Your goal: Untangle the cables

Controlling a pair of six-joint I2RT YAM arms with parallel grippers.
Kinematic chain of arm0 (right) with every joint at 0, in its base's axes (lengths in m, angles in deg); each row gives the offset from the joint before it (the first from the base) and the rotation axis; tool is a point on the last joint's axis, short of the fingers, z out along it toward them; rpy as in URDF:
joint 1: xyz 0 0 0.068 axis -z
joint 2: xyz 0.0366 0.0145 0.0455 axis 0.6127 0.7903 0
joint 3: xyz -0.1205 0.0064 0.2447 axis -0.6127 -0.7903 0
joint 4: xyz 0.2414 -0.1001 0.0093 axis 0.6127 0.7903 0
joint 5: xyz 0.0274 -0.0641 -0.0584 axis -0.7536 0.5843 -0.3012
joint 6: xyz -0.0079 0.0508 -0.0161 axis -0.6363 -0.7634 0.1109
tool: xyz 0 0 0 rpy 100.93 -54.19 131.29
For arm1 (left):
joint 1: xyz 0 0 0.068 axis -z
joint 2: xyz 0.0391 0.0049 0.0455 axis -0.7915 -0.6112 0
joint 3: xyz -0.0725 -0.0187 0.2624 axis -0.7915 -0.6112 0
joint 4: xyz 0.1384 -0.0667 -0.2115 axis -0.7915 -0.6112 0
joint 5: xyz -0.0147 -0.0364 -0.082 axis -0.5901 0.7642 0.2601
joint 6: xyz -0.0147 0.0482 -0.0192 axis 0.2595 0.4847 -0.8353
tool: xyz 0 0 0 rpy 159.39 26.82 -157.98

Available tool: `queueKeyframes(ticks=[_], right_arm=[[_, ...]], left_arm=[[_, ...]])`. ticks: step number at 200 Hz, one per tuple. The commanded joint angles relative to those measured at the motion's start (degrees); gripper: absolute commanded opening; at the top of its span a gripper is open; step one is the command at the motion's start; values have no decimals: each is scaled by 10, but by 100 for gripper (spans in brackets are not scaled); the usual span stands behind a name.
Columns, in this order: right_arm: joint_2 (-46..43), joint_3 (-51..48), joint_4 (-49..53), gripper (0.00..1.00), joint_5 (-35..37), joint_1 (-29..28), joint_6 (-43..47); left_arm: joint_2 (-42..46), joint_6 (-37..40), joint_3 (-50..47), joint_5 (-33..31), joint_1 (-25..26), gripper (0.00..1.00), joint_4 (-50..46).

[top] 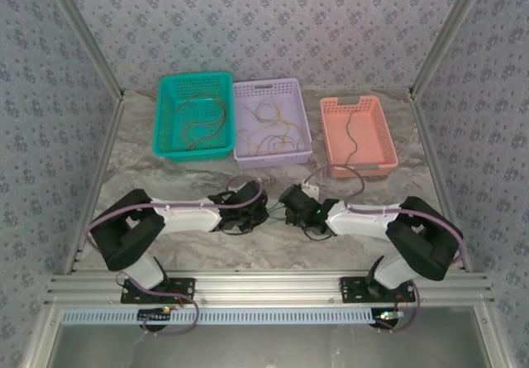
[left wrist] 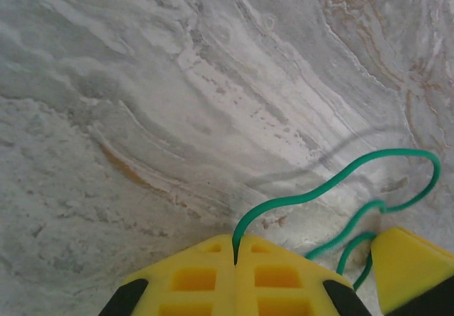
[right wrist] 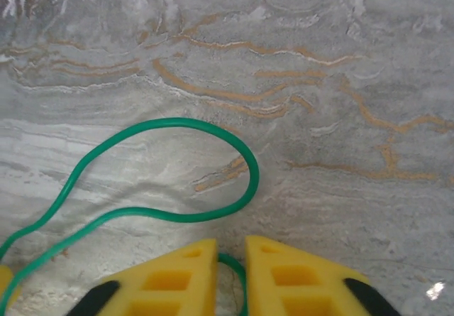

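A thin green cable point(left wrist: 333, 184) lies in loops on the marble table between the two grippers. My left gripper point(left wrist: 235, 245) is shut on one end of it, the strand coming out of the closed yellow fingertips. My right gripper point(right wrist: 231, 248) is open by a narrow gap. The green cable point(right wrist: 177, 123) passes through that gap close to the right finger point(right wrist: 284, 266) and curls in a loop ahead. In the top view the left gripper point(top: 248, 211) and right gripper point(top: 289, 205) face each other low over the table centre, with the green cable point(top: 273, 212) between them.
Three baskets stand in a row at the back: teal point(top: 165, 120), purple point(top: 244, 120) and orange point(top: 331, 136), each holding thin cables. A yellow finger of the right gripper point(left wrist: 411, 266) sits close beside my left one. Aluminium posts frame the table edges.
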Motion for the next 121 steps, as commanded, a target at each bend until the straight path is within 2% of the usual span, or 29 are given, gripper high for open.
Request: queueKeyframes(ticks=[1,6,57,77,103,121], right_arm=[[-24,-15,-37,5,-13,-6,0],[-33,-16,-33,0,-11,-4,4],[-128,-26,28,0,-21,49,64],[-186,-32,44,0,-20,45,61],[-261,-55,7,30,-13,18,29],[-302,-103,-103,46,-21,2,7]], left_arm=[[57,0,-11,-2,-2,0,13],[67,5,-9,0,-5,0,6],[175,63,0,8,-55,0,-81],[207,74,-1,18,-81,0,-87],[232,72,5,37,-104,0,-88],[252,52,4,49,-114,0,-70]])
